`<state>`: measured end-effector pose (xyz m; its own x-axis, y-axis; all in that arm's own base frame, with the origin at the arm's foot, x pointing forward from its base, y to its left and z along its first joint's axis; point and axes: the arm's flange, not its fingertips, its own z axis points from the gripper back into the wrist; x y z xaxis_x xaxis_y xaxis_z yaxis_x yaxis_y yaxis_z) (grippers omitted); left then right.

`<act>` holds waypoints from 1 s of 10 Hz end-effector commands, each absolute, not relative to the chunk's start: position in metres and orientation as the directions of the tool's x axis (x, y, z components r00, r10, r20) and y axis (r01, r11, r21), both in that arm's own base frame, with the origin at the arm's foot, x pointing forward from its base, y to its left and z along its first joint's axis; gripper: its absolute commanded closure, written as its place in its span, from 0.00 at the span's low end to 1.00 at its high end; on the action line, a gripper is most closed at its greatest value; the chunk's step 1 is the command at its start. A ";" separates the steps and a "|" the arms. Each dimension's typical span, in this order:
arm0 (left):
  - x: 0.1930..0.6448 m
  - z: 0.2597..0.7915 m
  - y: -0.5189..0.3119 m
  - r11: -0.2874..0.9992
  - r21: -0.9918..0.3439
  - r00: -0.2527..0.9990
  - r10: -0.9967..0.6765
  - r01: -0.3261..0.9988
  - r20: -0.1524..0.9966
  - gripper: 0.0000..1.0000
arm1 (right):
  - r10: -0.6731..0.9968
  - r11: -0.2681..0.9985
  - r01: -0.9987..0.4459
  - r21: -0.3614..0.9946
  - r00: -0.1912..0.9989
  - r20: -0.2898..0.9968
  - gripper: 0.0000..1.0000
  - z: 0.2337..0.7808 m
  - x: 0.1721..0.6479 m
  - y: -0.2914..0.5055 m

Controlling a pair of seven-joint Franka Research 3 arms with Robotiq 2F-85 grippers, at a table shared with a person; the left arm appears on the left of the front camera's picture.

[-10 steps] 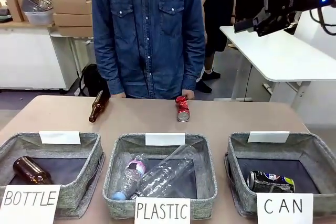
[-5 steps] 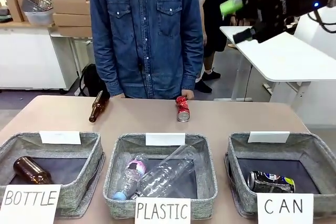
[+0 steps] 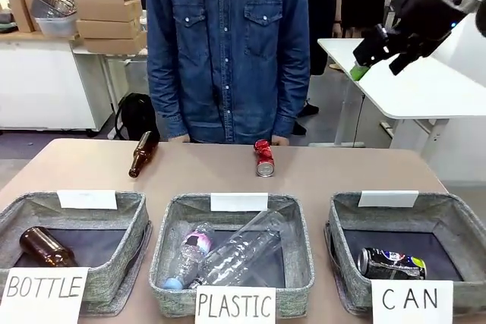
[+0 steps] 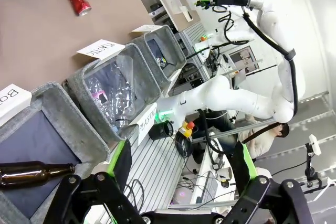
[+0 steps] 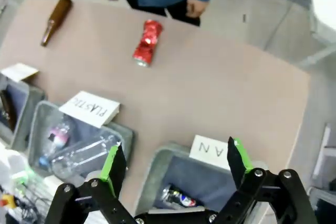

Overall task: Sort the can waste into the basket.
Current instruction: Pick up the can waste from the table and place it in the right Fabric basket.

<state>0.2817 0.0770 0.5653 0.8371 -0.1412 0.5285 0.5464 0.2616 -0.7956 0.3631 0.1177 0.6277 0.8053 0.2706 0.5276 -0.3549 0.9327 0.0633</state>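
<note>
A crumpled red can [image 3: 263, 157] lies on its side on the tan table [image 3: 342, 172], just short of the far edge where a person in a denim shirt [image 3: 224, 43] stands. At its 9 o'clock, well apart, is a brown glass bottle [image 3: 142, 153]. The grey basket [image 3: 440, 214] with the handwritten "CAN" sign [image 3: 411, 299] sits at the red can's 4 o'clock, with a dark can [image 3: 391, 262] lying inside it; that can's green, white and blue print is too small to read. The sign covers the basket's near wall, and the picture's right edge clips its side. At the basket's 9 o'clock stands a like basket signed "PLASTIC" [image 3: 292, 225] with clear plastic bottles [image 3: 228, 252] in it, and beyond it one signed "BOTTLE" [image 3: 129, 221] with a second brown bottle [image 3: 45, 246]. The white tags on all three rims have writing on their far side. The right gripper [image 5: 176, 169] hangs high over the table with its jaws spread wide and nothing between them. The left gripper [image 4: 181, 163] is off the table's near side by the "BOTTLE" basket, jaws likewise wide and empty.
</note>
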 end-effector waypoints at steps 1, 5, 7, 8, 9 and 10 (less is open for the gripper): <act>0.283 0.568 0.076 0.240 -0.788 0.823 -0.140 0.567 0.550 0.01 | 0.239 0.889 -0.401 0.220 0.817 0.526 0.00 0.629 0.362 0.121; 0.283 0.568 0.076 0.240 -0.788 0.823 -0.140 0.567 0.550 0.01 | 0.325 0.924 -0.381 0.043 0.838 0.437 0.00 0.616 0.408 0.155; 0.283 0.568 0.076 0.240 -0.788 0.823 -0.140 0.567 0.550 0.01 | 0.289 0.929 -0.356 0.100 0.868 0.404 0.00 0.592 0.462 0.187; 0.283 0.568 0.076 0.240 -0.788 0.823 -0.140 0.567 0.550 0.01 | 0.281 0.924 -0.355 0.142 0.883 0.376 0.00 0.574 0.485 0.201; 0.283 0.568 0.076 0.240 -0.788 0.823 -0.140 0.567 0.550 0.01 | 0.228 0.939 -0.302 0.167 0.906 0.356 0.00 0.552 0.508 0.215; 0.283 0.568 0.076 0.240 -0.788 0.823 -0.140 0.567 0.550 0.01 | 0.178 0.948 -0.253 0.195 0.925 0.337 0.00 0.527 0.528 0.224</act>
